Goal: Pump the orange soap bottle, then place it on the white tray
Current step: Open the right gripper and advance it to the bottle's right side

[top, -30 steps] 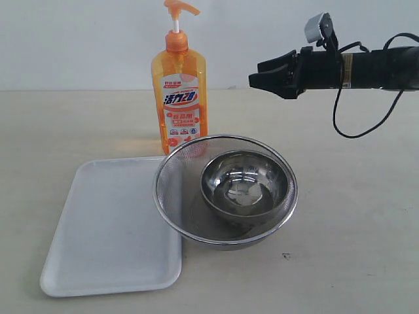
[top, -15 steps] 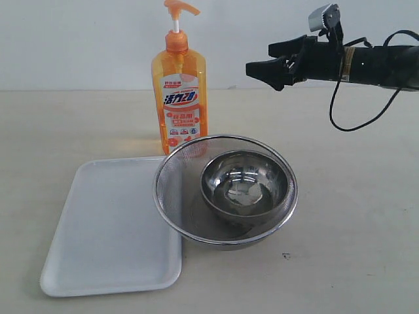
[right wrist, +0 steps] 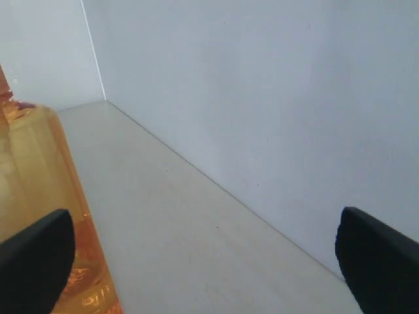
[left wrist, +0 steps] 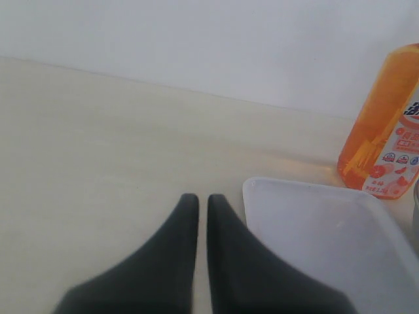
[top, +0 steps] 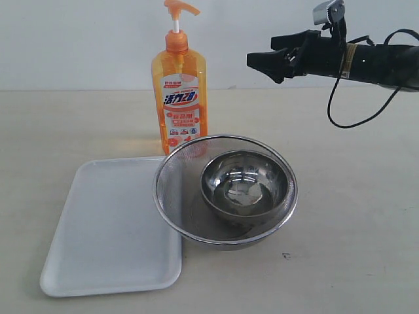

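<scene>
Hovering level with the lower body of the tall translucent orange soap bottle (top: pixel 179 98), the right gripper (top: pixel 262 52) holds its fingers spread wide and empty. The bottle stands upright on the beige table (top: pixel 353 196) just behind the flat white plastic tray (top: pixel 105 229). The left gripper (left wrist: pixel 197 199) is pressed closed on nothing.

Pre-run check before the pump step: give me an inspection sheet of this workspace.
Surface: beige tabletop, small dark speck near the front.
Job's things: orange soap bottle upright on the table behind the white tray, pump raised.
Clutter: mesh strainer overlapping the tray's right edge, steel bowl inside it.
Grippers: left gripper shut, near the tray's corner; right gripper open, empty, in the air right of the bottle.
Cables: black cable hangs looped from the right arm, above the table.
Surroundings: plain white wall.
</scene>
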Tool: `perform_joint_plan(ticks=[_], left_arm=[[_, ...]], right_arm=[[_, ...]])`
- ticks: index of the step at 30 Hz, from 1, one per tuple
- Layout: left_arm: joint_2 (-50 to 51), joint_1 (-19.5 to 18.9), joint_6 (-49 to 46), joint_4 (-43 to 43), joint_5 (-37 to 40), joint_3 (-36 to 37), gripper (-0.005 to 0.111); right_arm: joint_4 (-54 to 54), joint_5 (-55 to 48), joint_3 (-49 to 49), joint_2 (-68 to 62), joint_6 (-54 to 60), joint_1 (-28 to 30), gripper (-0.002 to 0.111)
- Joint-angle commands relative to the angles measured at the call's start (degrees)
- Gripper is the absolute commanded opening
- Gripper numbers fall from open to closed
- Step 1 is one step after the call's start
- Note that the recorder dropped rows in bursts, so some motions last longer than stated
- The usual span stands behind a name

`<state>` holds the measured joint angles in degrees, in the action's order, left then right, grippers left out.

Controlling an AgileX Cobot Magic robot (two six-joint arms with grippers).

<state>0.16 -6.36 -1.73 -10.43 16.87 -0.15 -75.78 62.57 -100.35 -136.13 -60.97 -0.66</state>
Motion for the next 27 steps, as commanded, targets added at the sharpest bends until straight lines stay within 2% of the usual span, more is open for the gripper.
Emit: perform_joint_plan(ticks=[1,9,14,18,27], left_arm=[[-0.2,0.3,0.0,-0.1,0.1,0.1,0.005],[-0.2,0.3,0.0,-0.1,0.1,0.1,0.005],[-0.2,0.3,0.0,-0.1,0.1,0.1,0.005],[-0.2,0.3,0.0,-0.1,0.1,0.1,0.005],[-0.2,0.3,0.0,-0.1,0.1,0.1,0.005]], right_arm=[[-1.3,0.1,-0.3,0.2,0.6,0.1,0.105],[-2.8,-1.1,-0.3,0.2,3.3,0.0,0.105],[-8.2,0.2,-0.3,0.2,4.1,-0.3,0.105],[-12.4,0.4,-0.3,0.2,4.0,-1.8,0.105],[-12.5,-2.5,-0.4,0.2,4.6,-6.4,0.105]])
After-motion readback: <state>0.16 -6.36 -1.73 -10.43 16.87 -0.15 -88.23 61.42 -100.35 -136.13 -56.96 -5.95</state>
